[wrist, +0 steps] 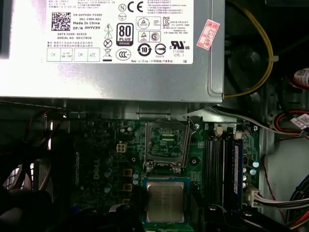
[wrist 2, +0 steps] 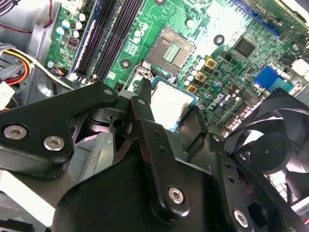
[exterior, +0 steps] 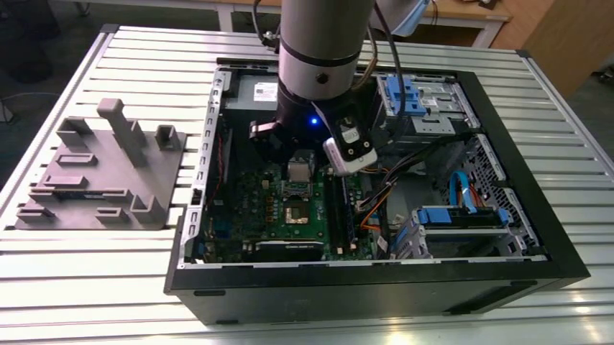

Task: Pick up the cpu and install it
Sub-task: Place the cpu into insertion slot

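The gripper (wrist 2: pixel 173 116) is closed narrowly on the cpu (wrist: pixel 165 200), pinching it flat by opposite edges near the open socket (wrist: pixel 164 146) on the motherboard (wrist 2: pixel 207 19), so seating it well likely means keeping it level, squaring the corners and lowering without sliding

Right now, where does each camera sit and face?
Exterior view: off-arm, high, looking down into the computer case; arm shows.
First wrist view: on the arm, facing motherboard and power supply; end effector shows.
Second wrist view: on the arm, facing motherboard past end effector links.
Both wrist views share the gripped cpu and the open socket.
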### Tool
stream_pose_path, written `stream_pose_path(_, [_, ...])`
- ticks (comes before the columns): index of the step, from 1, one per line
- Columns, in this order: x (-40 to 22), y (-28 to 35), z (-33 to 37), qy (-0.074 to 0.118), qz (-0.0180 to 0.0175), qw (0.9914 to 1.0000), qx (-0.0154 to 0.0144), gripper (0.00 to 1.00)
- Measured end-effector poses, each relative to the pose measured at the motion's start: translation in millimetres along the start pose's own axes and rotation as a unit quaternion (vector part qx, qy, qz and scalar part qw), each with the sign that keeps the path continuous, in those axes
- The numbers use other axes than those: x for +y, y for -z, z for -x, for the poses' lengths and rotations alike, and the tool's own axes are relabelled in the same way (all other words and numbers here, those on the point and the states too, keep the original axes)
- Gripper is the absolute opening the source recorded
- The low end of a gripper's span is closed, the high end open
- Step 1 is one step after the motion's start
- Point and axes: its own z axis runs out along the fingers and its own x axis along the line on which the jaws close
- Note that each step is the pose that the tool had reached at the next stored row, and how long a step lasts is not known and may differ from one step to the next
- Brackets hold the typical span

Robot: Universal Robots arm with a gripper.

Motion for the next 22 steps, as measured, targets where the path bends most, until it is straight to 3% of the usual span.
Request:
stream_pose_path(12, [0.0,-1.3,0.0,0.0,0.0002,1.0,-0.0001,0.47])
stream_pose_path(22, [-2.7,-18.0,0.5,0.0,0.0001,1.0,0.0024,0.47])
